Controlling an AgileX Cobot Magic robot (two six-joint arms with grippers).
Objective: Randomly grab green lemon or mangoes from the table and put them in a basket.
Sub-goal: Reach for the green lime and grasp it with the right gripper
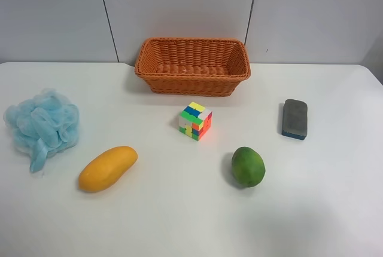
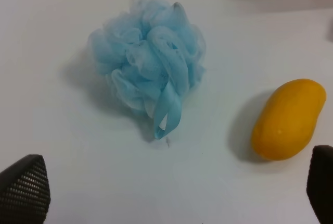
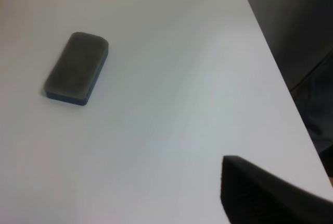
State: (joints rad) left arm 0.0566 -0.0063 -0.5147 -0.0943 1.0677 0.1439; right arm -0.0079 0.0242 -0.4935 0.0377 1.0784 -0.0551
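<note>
White table [image 1: 179, 227], green lemon [image 1: 248, 166] overhead only, spread left end effector [image 2: 171, 193] wrist-only

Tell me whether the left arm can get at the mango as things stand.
Probably yes. In the left wrist view the mango lies bare on the table, apart from the blue bath pouf, with nothing over it, and the left gripper has its fingers spread wide.

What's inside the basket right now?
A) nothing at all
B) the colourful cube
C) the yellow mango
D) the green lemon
A: the basket shows only bare wicker inside, while the green lemon and mango lie out on the table.
</note>
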